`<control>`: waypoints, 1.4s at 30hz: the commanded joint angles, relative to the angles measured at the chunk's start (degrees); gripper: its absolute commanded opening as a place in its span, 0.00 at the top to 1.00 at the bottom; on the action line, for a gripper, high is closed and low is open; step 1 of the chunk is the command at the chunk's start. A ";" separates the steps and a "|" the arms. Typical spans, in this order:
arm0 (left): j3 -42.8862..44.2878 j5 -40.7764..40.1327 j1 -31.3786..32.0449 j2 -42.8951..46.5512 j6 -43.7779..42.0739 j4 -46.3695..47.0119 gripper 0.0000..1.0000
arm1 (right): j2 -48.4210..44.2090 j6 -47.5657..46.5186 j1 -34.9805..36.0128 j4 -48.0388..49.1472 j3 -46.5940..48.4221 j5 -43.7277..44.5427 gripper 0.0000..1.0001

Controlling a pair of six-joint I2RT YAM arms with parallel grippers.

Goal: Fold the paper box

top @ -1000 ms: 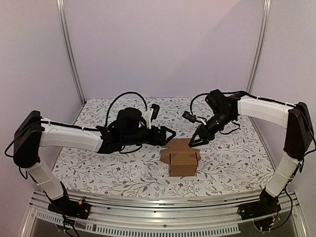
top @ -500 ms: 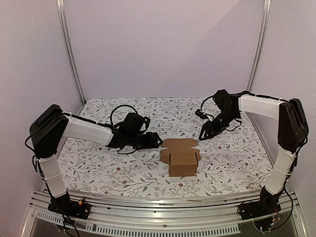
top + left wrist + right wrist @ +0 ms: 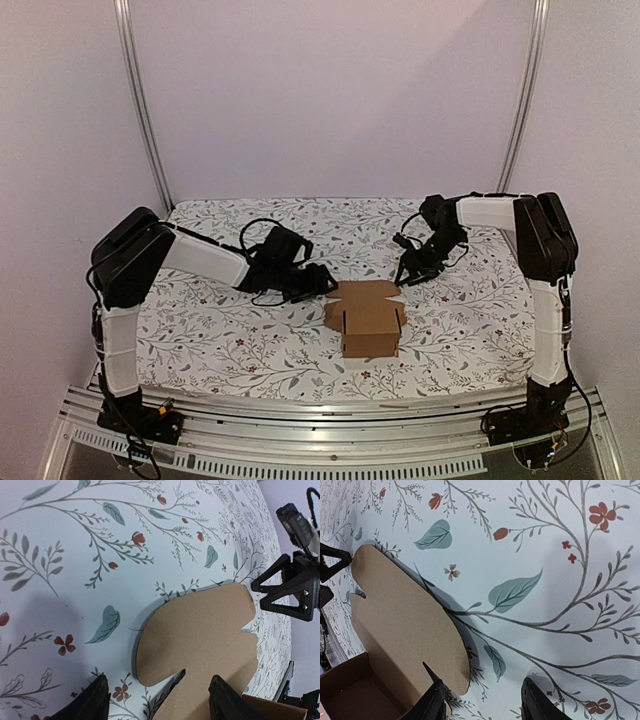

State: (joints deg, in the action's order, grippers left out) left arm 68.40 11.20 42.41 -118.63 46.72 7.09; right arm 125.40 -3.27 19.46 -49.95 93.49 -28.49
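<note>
Now the box [image 3: 370, 338] sits near the middle of the cloth [image 3: 220, 330], a bit toward the near edge. It is plain brown. Its long way runs from near to far. The boxy part is at the near end. The lid [image 3: 365, 296] lies flat on the cloth at the far end, and its round tabs point out to the left and right.

The left gripper [image 3: 325, 285] is low, just beside the lid's left edge. The right gripper [image 3: 404, 274] is low, near the lid's far right corner. Both are spread apart and hold nothing.

From above you see the whole box and both arms, but the lid looks small. The left wrist view shows the lid up close, with its round edge and little cuts between the tabs, and the other gripper past it. Two black fingers [image 3: 95, 700] stand wide at the bottom of that view. I cannot tell if they touch the lid. The right wrist view shows the brown inside of the boxy part, open at the top. It also shows the lid's shadow on the cloth.

The cloth is white with grey twigs, blue-green leaves and small red flowers. Pale walls [image 3: 330, 100] stand around it, with silver poles [image 3: 140, 110] in the far corners. A metal rail [image 3: 300, 440] runs along the near edge.
</note>
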 commanded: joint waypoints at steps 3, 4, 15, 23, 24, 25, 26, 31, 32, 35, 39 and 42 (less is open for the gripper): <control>0.30 3.37 -0.49 -3.77 1.24 1.30 0.41 | 7.58 1.09 -0.53 -3.82 5.32 -10.15 0.50; -0.02 3.73 -0.49 -4.11 1.56 2.21 0.42 | 8.50 0.88 -0.50 -4.60 5.72 -12.21 0.51; -1.94 5.82 -0.46 -6.70 3.69 7.55 0.51 | 10.79 -4.24 -0.48 -9.44 6.09 -19.44 0.56; -4.99 5.83 -0.32 -6.03 4.60 13.33 0.52 | 11.66 -3.79 -0.49 -9.24 6.08 -23.35 0.71; -5.41 5.89 -0.36 -6.03 4.73 14.36 0.52 | 11.70 -3.40 -0.52 -9.09 6.09 -23.75 0.74; -5.79 6.00 -0.32 -6.09 4.89 15.43 0.52 | 11.70 -3.19 -0.48 -8.85 6.09 -24.25 0.77; -6.16 5.96 -0.31 -6.09 5.07 16.45 0.52 | 11.75 -2.88 -0.48 -8.70 6.03 -24.77 0.80; -7.72 5.93 -0.25 -5.41 5.75 20.55 0.52 | 11.02 -2.51 -0.48 -8.56 6.13 -25.78 1.00; -8.61 6.05 -0.31 -4.62 5.56 21.83 0.51 | 10.54 -2.81 -0.47 -8.80 6.00 -25.83 1.00; -10.74 5.42 -0.31 -0.18 2.87 23.30 0.47 | 6.83 -4.73 -0.47 -8.91 4.83 -24.08 1.00; -14.74 2.53 -0.25 9.11 -3.28 22.20 0.37 | -0.73 -8.55 -0.47 -8.58 3.31 -22.35 1.00; -18.03 0.83 -0.23 15.37 -7.63 20.37 0.33 | -7.57 -10.44 -0.44 -6.34 0.71 -21.77 1.00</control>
State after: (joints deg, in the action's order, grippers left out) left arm 53.32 14.83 42.30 -111.87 46.50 28.60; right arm 128.53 -9.41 18.74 -58.89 96.33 -52.03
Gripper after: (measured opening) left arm 0.654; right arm 0.007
